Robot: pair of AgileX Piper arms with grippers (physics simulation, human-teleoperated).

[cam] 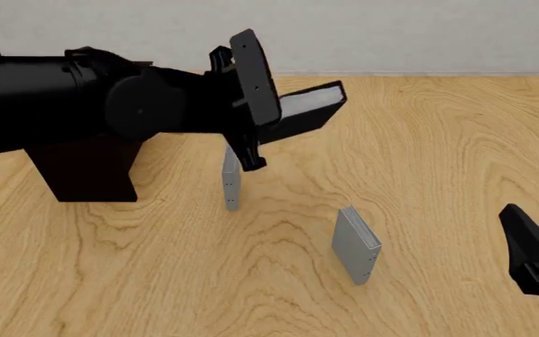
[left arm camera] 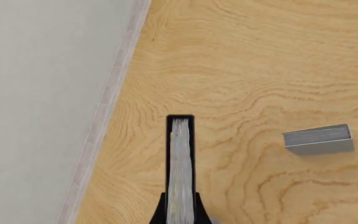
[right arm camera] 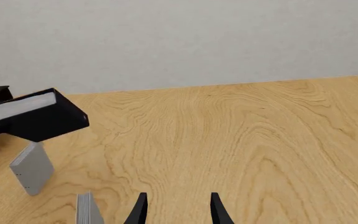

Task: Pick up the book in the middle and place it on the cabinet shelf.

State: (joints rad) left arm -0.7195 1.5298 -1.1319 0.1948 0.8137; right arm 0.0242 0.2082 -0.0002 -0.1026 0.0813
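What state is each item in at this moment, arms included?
Black book: lifted off the table, held in the left gripper.
Left gripper: shut on the black book.
Right gripper: open, holding nothing, low at the table's right.
Nearer grey book: standing upright on the table.
Farther grey book: standing upright, partly behind the left arm.
Cabinet: on the table, mostly hidden by the left arm.

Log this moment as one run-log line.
left gripper: shut on black book, lifted off table | right gripper: open, idle | grey books: upright on table | cabinet: top hidden
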